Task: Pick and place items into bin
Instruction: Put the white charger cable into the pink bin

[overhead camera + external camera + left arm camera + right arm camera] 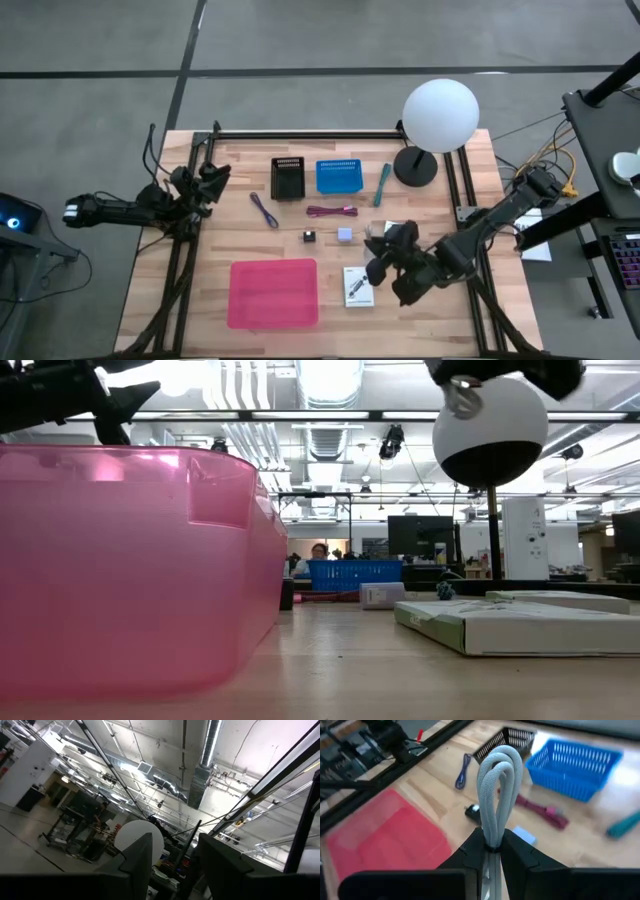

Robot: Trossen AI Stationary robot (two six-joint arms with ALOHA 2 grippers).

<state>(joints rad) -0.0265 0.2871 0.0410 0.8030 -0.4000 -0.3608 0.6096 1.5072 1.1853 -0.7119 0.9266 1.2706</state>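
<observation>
The right gripper pinches a grey looped cord, long axis extending straight out from the fingers, above the wooden table. The left gripper is spread, aimed at the ceiling.

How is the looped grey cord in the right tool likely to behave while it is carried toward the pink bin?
The grey cord stands upright in a folded loop above the right tool, so it seems fairly stiff, not limp. It looks light. Pinched only at its base, it may sway or slip, and could spring open when dropped in the pink bin.
</observation>
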